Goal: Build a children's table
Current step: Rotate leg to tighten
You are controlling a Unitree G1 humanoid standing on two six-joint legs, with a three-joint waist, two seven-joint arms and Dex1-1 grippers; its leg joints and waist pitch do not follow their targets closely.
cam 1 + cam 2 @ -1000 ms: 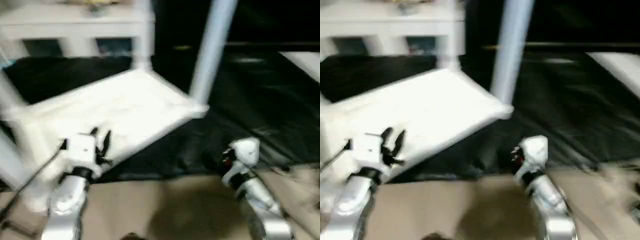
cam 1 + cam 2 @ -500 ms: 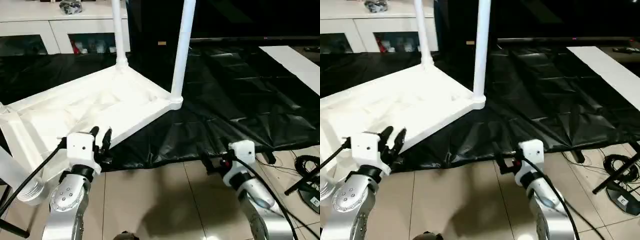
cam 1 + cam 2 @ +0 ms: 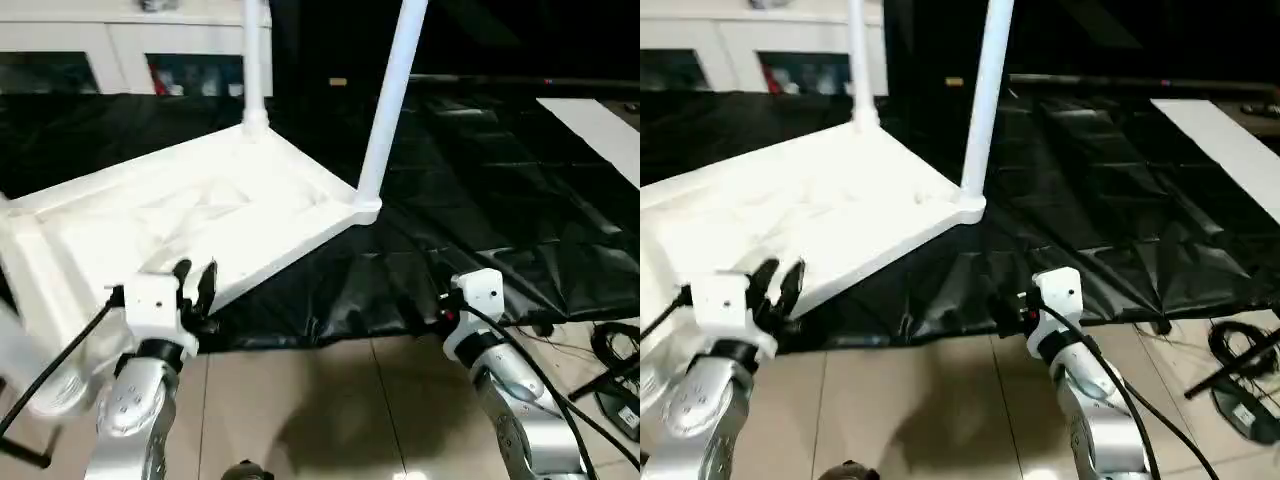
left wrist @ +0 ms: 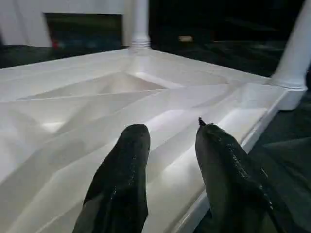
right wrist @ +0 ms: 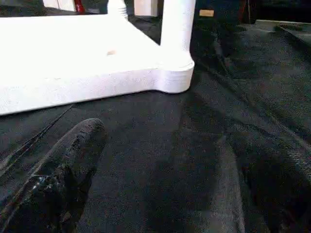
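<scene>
While upturned on black sheeting (image 3: pixel 500 200), children's table (image 3: pixel 200 215), legs skyward, left gripper (image 4: pixel 167 141) spread, right gripper (image 3: pixel 445 305) open.

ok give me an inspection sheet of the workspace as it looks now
surface: black sheeting spread over a table top above a tiled floor.
job's things: children's table lies upside down on the sheeting, with two legs standing upright in its far corner sockets.
clutter: nothing seen on the sheeting beside the table.
grippers: left gripper is at the table's near edge, jaws open, holding nothing. The right gripper is low over the sheeting, off the table; jaws open.
cables: black cable along the right forearm; more cables and a black stand on the floor at right.
surroundings: white cabinet with glass doors behind; white board at far right.
</scene>
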